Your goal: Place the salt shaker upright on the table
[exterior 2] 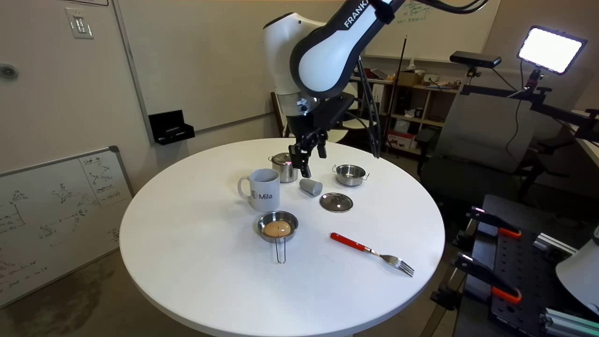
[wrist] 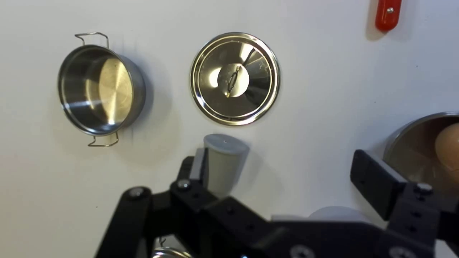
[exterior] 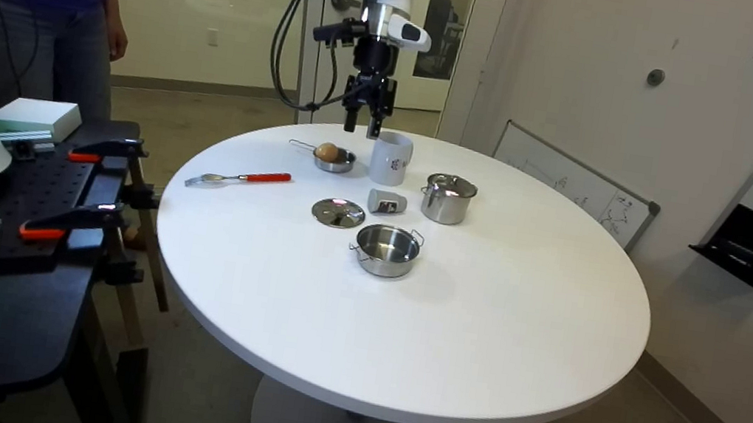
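Note:
The salt shaker (exterior: 387,203) is a small grey-white, slightly tapered cylinder. It lies on its side on the round white table (exterior: 517,322), and it also shows lying in an exterior view (exterior 2: 311,187). My gripper (exterior: 362,126) is open and empty, fingers pointing down, above the table. It also shows in an exterior view (exterior 2: 312,164). In the wrist view, the gripper (wrist: 287,173) has its jaws wide apart. The shaker (wrist: 226,166) appears beside the left finger, which hides part of it. The shaker is below the fingers, not held.
A white mug (exterior 2: 265,194) and a lidded steel pot (exterior: 447,201) stand close to the shaker. A steel lid (wrist: 235,80) and an open steel pot (wrist: 102,89) are near it. A small pan (exterior 2: 291,223) holding an egg and a red-handled fork (exterior 2: 348,242) lie on the table.

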